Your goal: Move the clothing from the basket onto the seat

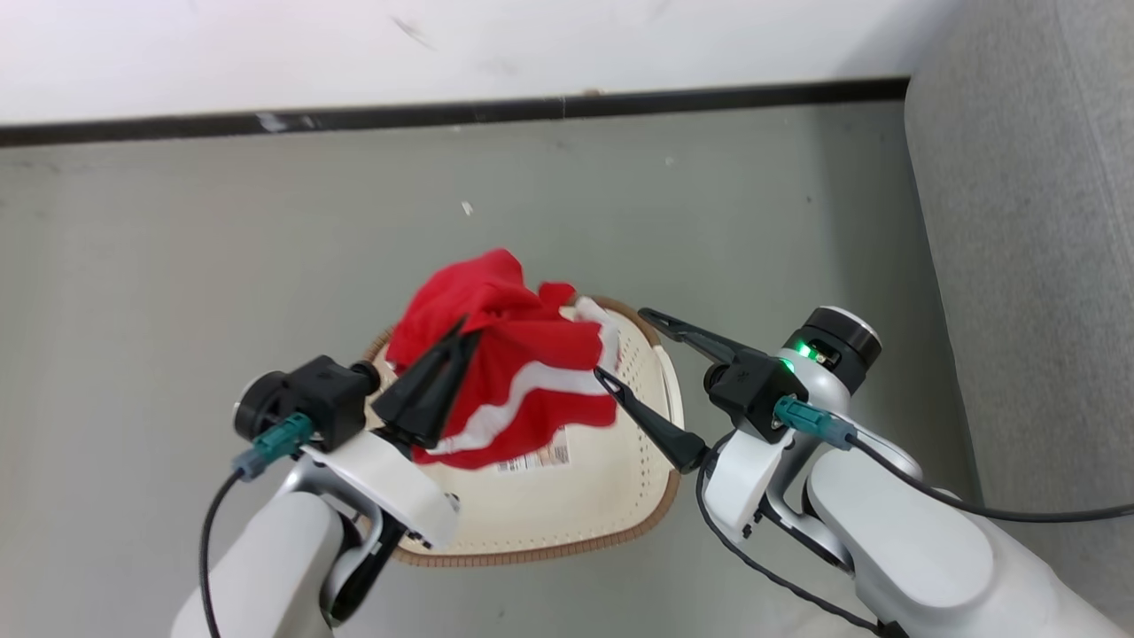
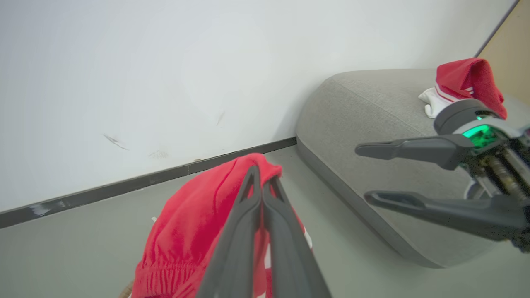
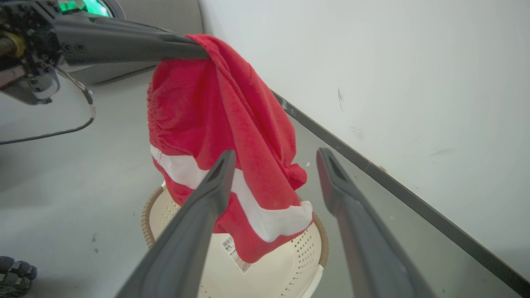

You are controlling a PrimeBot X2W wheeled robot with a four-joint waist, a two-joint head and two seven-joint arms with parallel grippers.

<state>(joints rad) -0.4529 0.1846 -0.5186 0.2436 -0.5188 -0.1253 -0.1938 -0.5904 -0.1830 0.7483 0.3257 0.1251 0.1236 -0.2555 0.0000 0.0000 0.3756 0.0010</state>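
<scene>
My left gripper is shut on a red garment with a white stripe, the clothing, which hangs from the fingertips above the cream basket. In the right wrist view the clothing dangles with its lower edge just over the basket. My right gripper stands open beside the cloth, over the basket's right rim, holding nothing. The grey seat lies to the right. In the left wrist view another red and white garment rests on the seat.
A white wall with a dark baseboard runs behind the basket. Grey floor surrounds it. A paper label shows on the basket's bottom. A dark object sits on the floor at the right wrist view's lower left.
</scene>
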